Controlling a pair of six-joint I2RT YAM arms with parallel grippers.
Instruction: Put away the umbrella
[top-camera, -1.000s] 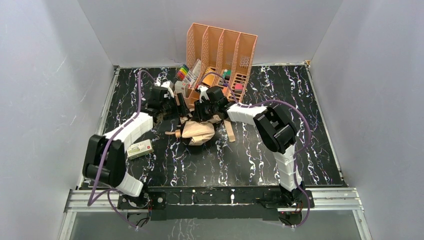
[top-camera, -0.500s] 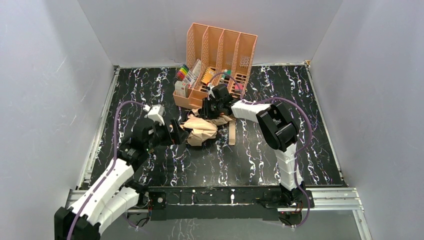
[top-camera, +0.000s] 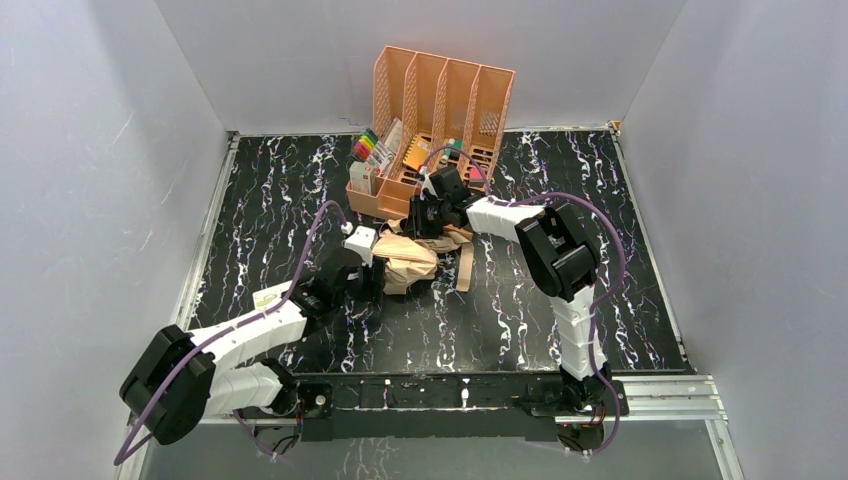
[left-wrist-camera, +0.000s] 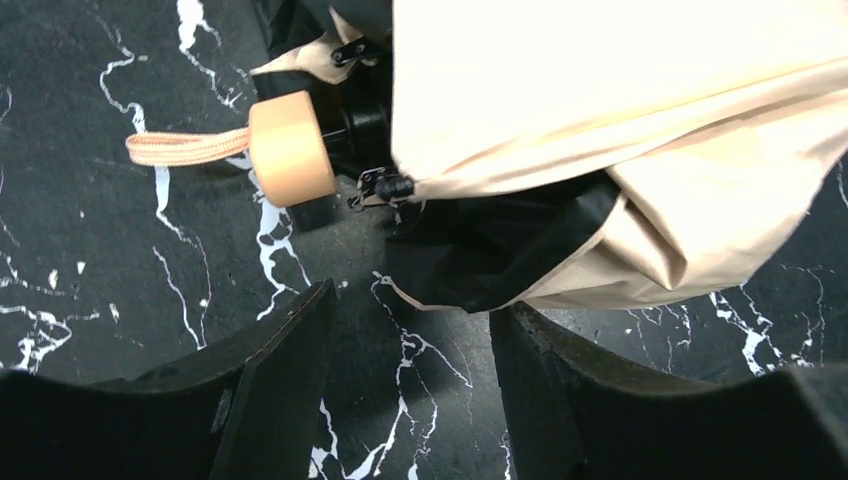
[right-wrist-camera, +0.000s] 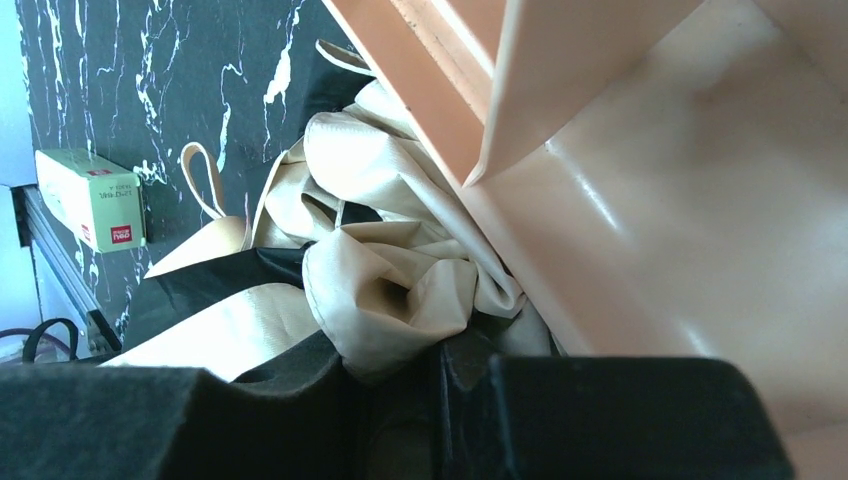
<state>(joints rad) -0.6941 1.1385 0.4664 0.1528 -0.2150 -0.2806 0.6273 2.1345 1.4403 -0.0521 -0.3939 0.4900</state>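
While the umbrella (top-camera: 408, 262) lies crumpled on the table (top-camera: 520, 300), just near of the file organizer (top-camera: 440, 90), the right end effector (right-wrist-camera: 465, 360) grips a fold of tan canopy at its far side. The left end effector (left-wrist-camera: 410, 310) sits at the near-left canopy edge, fingers apart and empty, beside the cream handle (left-wrist-camera: 291, 148).

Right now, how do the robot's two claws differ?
The left gripper stands open and empty, just short of the umbrella; the right gripper is shut on a bunch of its beige fabric. The left is over bare table; the right sits beside the peach file organizer. Both point at the umbrella.
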